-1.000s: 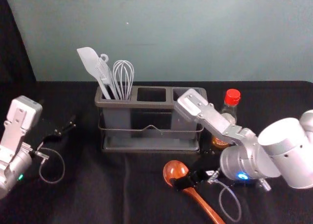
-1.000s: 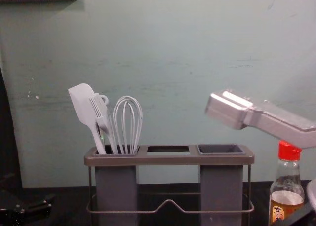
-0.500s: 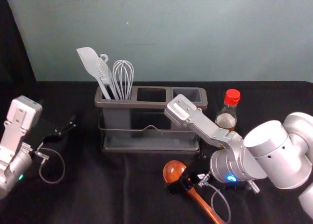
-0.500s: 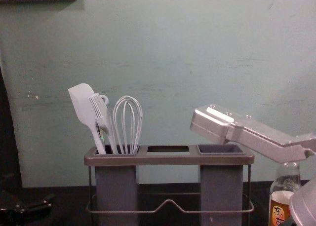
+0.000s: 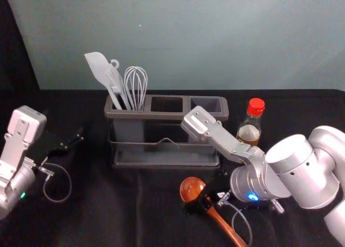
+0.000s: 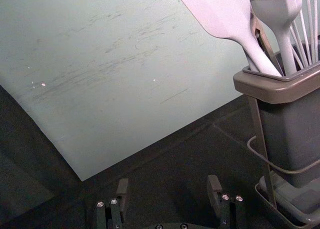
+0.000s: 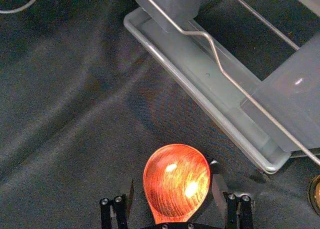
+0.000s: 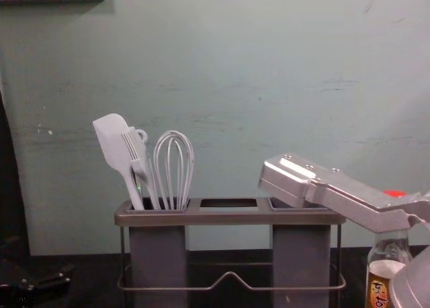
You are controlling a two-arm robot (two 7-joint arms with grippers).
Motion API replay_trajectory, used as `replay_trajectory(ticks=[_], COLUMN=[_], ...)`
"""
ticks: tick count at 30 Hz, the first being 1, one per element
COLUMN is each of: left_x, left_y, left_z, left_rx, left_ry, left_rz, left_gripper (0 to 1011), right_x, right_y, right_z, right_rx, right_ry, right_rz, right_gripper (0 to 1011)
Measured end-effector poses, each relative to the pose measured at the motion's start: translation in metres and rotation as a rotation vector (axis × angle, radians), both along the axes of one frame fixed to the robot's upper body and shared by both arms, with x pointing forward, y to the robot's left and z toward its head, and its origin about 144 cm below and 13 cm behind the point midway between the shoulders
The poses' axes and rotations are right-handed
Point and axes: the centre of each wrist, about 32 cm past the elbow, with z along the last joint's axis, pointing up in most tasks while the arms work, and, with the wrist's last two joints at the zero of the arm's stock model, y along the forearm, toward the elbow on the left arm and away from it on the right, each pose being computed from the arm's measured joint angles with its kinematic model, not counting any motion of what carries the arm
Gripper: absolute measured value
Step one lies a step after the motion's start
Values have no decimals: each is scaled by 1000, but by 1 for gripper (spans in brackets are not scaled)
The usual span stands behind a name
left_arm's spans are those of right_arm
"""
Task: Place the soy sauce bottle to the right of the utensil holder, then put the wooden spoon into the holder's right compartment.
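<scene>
Right claw (image 5: 198, 204) and arm, shifted leftward since the earlier frame; claw spread, astride the wooden spoon (image 5: 191, 188) on the table (image 5: 102, 214), before the utensil holder (image 5: 148, 116); soy sauce bottle (image 5: 250, 132) upright, right of holder; left claw (image 5: 72, 141) parked left of holder, spread.

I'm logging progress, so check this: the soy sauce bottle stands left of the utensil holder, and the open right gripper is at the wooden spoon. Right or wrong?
Wrong on one point: the soy sauce bottle stands to the right of the utensil holder, as the head view shows. The open right gripper is indeed at the wooden spoon.
</scene>
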Motion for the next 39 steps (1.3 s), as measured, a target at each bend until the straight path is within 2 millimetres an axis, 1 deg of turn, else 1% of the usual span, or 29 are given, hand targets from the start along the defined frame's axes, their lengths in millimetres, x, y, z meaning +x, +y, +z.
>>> replay_trajectory(ticks=[20, 39], left_x=[0, 0], left_y=[0, 0], left_z=[0, 0], left_rx=[0, 0], left_ry=[0, 0], left_rz=[0, 0], left_gripper=[1011, 1011], right_x=[9, 10], right_y=[3, 7], right_z=[-8, -11], right_rx=[1, -28], right_ry=[17, -2], right_rz=[1, 4], right_gripper=[1004, 1004])
